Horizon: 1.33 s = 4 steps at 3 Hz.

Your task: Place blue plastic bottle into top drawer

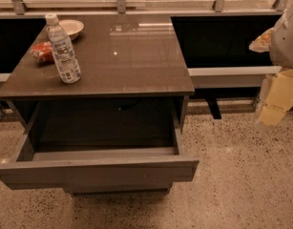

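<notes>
While one claw (272,109) hangs right, one bottle (63,49) stands.

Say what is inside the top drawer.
The top drawer shows only bare floor; its back is hidden under the cabinet top, on which the blue plastic bottle stands. The gripper is far right.

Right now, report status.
Tool far right, off the countertop. Blue plastic bottle upright near its left edge, red snack bag beside it. Top drawer open.

Dim light, countertop (136,68) glare, end effector (271,112) at right.
</notes>
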Tool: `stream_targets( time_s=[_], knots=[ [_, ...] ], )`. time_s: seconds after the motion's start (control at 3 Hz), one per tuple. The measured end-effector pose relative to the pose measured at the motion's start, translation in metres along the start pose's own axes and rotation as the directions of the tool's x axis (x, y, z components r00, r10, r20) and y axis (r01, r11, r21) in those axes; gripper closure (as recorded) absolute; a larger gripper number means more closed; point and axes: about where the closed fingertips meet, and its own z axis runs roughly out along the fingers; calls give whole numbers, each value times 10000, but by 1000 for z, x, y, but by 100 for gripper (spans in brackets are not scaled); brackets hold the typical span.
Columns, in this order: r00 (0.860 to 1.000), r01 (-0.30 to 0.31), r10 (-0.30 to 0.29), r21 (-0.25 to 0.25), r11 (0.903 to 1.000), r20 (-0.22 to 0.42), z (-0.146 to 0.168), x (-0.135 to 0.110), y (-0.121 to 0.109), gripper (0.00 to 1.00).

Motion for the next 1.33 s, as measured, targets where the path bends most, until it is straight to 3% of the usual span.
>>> stream_targets(
  time_s=[0.33, 0.67, 1.0, 1.33],
  knots=[
    [10000, 0, 0, 0, 10000, 0, 0, 0, 0, 0],
    [9879, 915, -948, 327, 9953, 1228, 6, -53, -28, 0],
    [9147, 2156, -2344, 929, 9720, 3291, 13, -153, -67, 0],
    [7966, 2839, -2987, 1110, 9524, 5255, 23, -253, -95, 0]
  ],
)
